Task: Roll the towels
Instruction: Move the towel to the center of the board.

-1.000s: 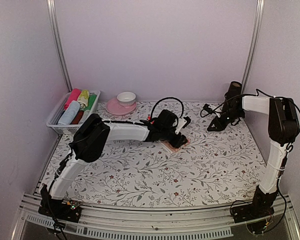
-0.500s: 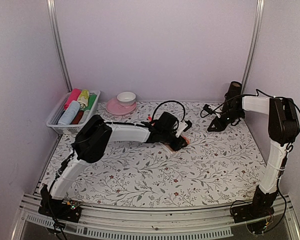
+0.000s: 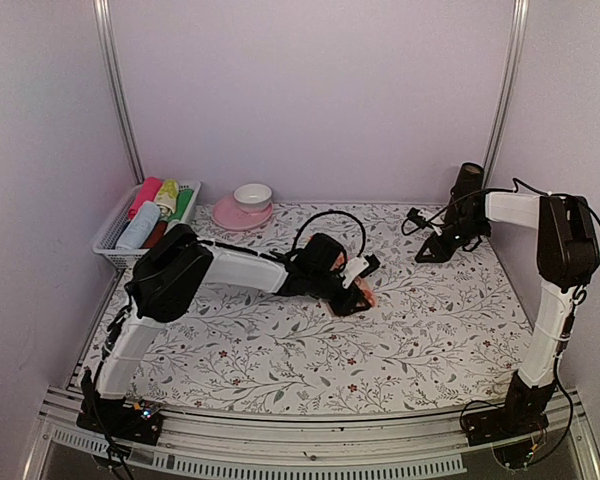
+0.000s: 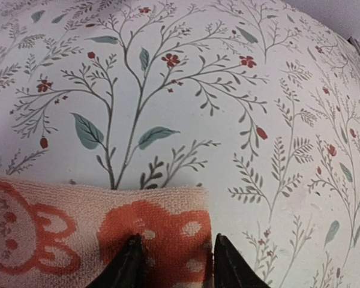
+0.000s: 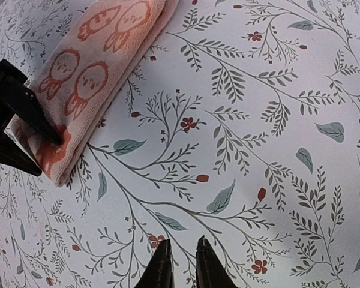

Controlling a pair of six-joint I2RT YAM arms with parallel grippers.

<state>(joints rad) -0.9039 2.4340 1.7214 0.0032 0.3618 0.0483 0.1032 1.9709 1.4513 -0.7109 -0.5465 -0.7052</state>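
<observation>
**Towel rolling: no cloth in hand yet, roll not yet formed**

Peach towel (image 5: 99,75) lies on the sheet (image 3: 280,350) at mid-table, slightly right of centre. In the right wrist view it is a long, thick folded strip, flat on top, with no coil visible. Judgement: folding is done, and rolling has not visibly begun.

Left gripper (image 4: 177,243) is at 1 short end of the strip. Its 2 fingers (image 4: 129,267) bracket that end, 1 on the top face and 1 at the lower edge, with cloth between them. It is not yet clamped on the towel.

Right gripper (image 5: 184,245) hangs over bare sheet at the far right, apart from the towel. Its jaws are nearly touching and hold nothing.

Blue towel: not visible on the sheet. A pale blue roll (image 3: 140,228) lies in the basket (image 3: 105,242) at the far left among other rolls. Whether it is the 2nd towel cannot be told.

Remaining, as judged: turn the bracketed end over, wind the strip to its other end, then confirm the blue towel.
</observation>
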